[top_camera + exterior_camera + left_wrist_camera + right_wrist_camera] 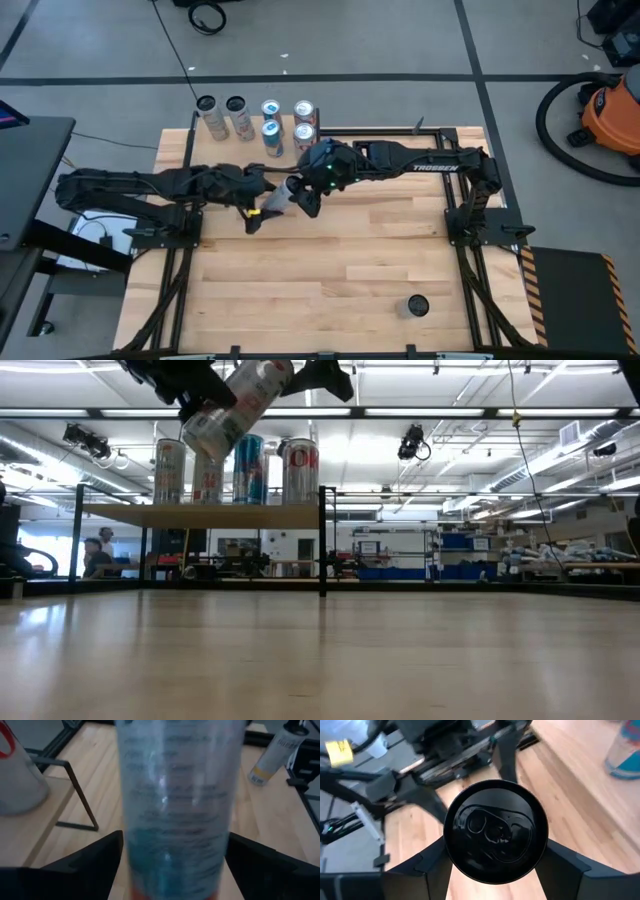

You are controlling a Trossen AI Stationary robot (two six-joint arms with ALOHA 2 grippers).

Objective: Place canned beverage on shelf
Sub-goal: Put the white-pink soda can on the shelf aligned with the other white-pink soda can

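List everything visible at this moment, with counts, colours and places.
shelf: one, pale wood with black rods, at the table's top-left corner in the high view.
shelf cans: six, silver, blue and red, standing on the shelf.
held can: one, silver, tilted in the air in front of the shelf.
lone can: one, pale with a dark top, standing at the table's lower right in the high view.
table: one, pale planked wood.
vacuum: one, orange and black, on the floor to the right.
person: one, far off in the room behind.
right gripper: one, dark, shut on the held can's top end.
left gripper: one, dark, open around the held can's body.
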